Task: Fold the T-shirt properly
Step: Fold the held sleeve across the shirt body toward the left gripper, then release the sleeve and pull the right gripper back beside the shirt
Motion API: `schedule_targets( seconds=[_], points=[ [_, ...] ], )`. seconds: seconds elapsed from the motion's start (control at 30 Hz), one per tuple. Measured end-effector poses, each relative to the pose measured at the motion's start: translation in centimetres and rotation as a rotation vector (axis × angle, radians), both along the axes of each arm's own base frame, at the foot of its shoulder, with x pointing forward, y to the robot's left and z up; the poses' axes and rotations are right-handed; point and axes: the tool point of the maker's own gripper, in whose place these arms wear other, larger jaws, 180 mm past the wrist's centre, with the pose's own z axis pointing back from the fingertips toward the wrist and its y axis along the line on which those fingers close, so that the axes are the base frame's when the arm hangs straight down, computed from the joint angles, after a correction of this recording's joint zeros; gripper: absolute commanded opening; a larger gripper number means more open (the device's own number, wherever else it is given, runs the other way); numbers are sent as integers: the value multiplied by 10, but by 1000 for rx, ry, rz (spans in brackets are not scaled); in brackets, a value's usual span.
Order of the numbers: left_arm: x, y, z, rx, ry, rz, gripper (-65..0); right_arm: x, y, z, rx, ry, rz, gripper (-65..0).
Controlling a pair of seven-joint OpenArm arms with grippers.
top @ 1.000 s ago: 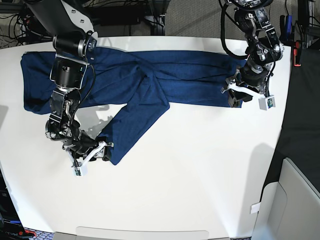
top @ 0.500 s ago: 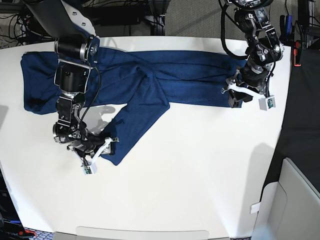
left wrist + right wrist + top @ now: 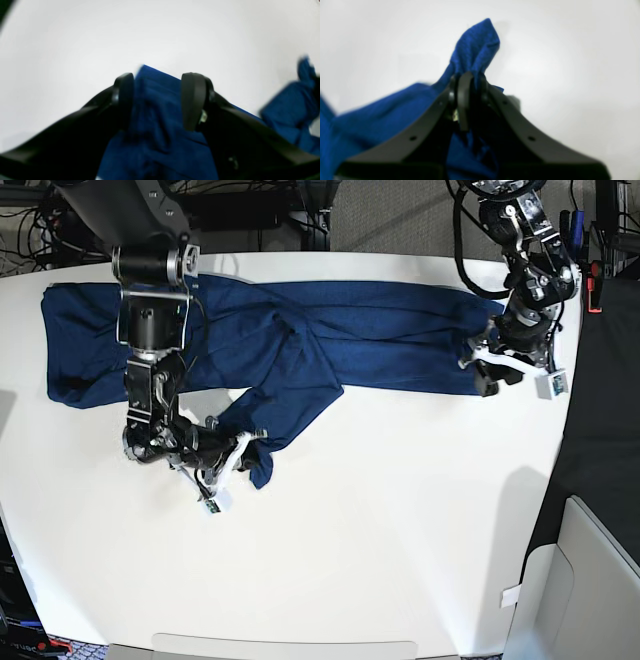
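- The T-shirt [image 3: 330, 330] lies spread across the far half of the white worktop [image 3: 400, 530], a long dark-blue band running from the left edge in the base view almost to the right one.
- At the left end of that view the cloth forms a broad flat panel [image 3: 75, 345] whose near edge curls slightly.
- Just right of it the right arm [image 3: 152, 310] reaches down over the shirt towards the near side.
- The right gripper [image 3: 238, 452] sits low at the worktop, clamped together on the tip of the sleeve [image 3: 290, 395] that slants down from the middle of the shirt.
- In the right wrist view the closed fingers [image 3: 463, 100] pinch a bunched peak of blue fabric [image 3: 476, 47] that stands up above them, with more cloth trailing off to the left.
- The middle of the shirt shows diagonal creases [image 3: 300, 340] where layers overlap.
- At the right end the left gripper [image 3: 498, 370] is at the shirt's edge with its jaws held apart.
- In the left wrist view the cloth corner [image 3: 160, 100] lies flat between the two spread fingers [image 3: 192, 100]; whether they press on it cannot be told.
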Motion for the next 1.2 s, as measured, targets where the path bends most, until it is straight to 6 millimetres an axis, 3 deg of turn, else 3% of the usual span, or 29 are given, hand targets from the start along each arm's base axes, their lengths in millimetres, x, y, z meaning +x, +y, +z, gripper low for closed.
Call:
schedule_targets(
  seconds=[0.1,0.2,0.3,0.47,0.6,0.77,0.9,1.0,1.2],
  points=[
    [-1,3,0,-1,-1,11,-357,-12,11,11,28,7,38,-633],
    [-3,10,2,5,-4,29,-357,-16,38,34,117,-10,70,-633],
    [-6,19,2,13,-2,55,-357,-27,72,50,163,-5,146,-633],
    [-6,18,2,9,-4,53,-357,-54,146,82,243,-56,375,-633],
    [-13,27,0,14,7,79,-357,-84,198,94,297,-53,520,-633],
    [-29,49,-3,33,30,146,-357,-115,219,83,252,-21,659,-631],
    [-35,65,0,34,16,200,-357,-142,245,98,351,1,752,-631],
    [-43,76,-1,47,29,236,-357,-148,252,103,375,4,778,-631],
    [-42,76,1,42,22,237,-357,-151,258,116,407,-6,821,-630]
  ],
)
